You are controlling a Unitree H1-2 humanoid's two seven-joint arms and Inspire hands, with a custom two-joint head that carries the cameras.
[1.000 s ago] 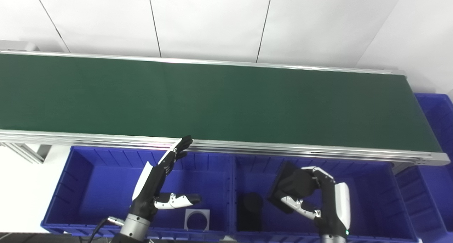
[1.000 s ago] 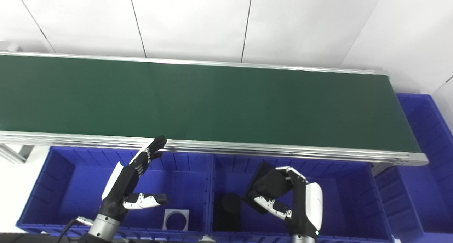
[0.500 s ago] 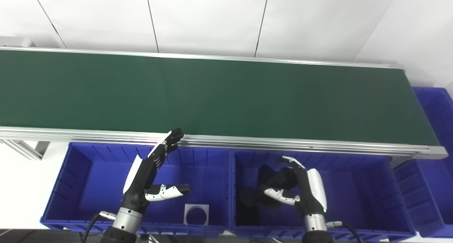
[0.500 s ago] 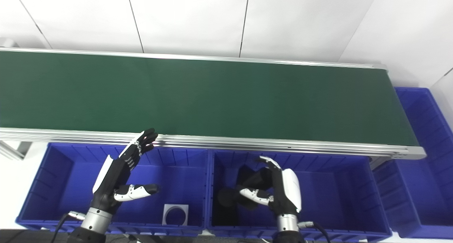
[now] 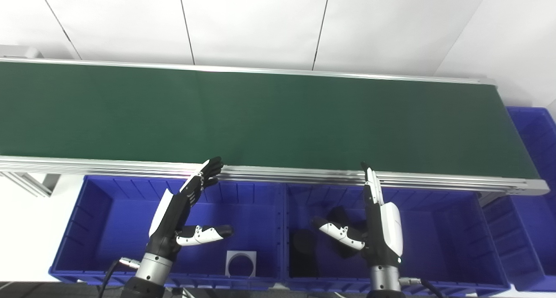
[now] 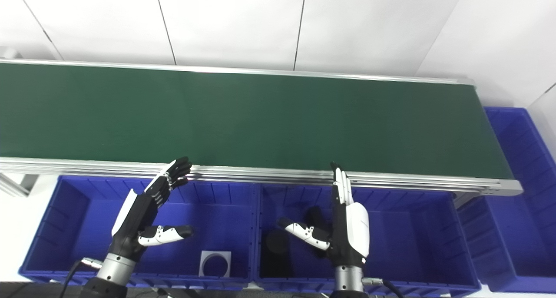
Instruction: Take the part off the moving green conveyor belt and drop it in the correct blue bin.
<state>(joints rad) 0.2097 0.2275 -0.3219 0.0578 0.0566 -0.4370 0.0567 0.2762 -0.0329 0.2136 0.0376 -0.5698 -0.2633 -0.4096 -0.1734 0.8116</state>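
Two hands hover over the blue bins at the bottom of the frame. The left hand (image 5: 176, 220) is released, fingers spread, above the left bin (image 5: 108, 228), which holds a grey plate (image 5: 241, 263). The right hand (image 5: 373, 222) is released above the centre bin (image 5: 443, 237); dark parts (image 5: 304, 246) lie there. The belt (image 5: 260, 115) carries nothing.

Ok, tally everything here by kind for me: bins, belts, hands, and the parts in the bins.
Blue bins: 3 (also)
Green conveyor belt: 1
Hands: 2, left hand and right hand, both open
White square part: 1
Black parts: 2 (second, partly behind the right hand)
Total: 9
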